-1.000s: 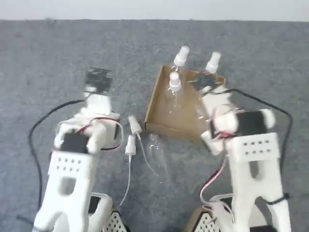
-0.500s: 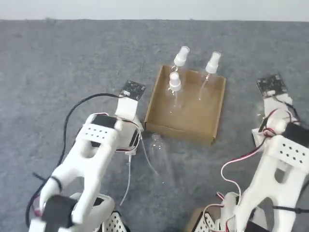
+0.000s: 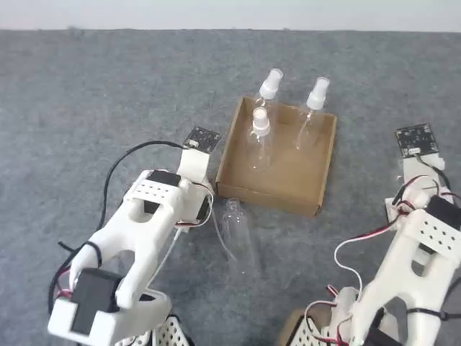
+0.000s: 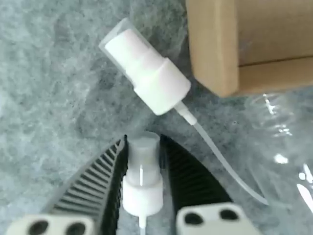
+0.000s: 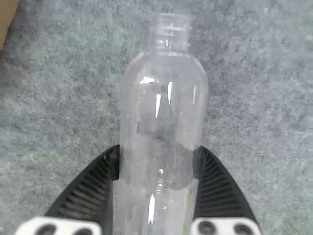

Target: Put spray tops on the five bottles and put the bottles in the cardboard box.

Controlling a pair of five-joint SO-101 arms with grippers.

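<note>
Your cardboard box sits open with two capped bottles upright inside and a third capped bottle at its far rim, in or behind I can't tell. One uncapped bottle lies on its side just before the box, and another bare bottle is clamped in the right pincer. One spray top lies by the box corner, and a second top is pinched in the left pincer.

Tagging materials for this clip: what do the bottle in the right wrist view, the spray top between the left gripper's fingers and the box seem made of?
Bottle: probably clear glossy plastic; the carpet shows through and bright glints run along it.
Spray top: white plastic, fairly matte, under a cloudy translucent cap.
Box: plain brown cardboard, dull, no shine.
</note>
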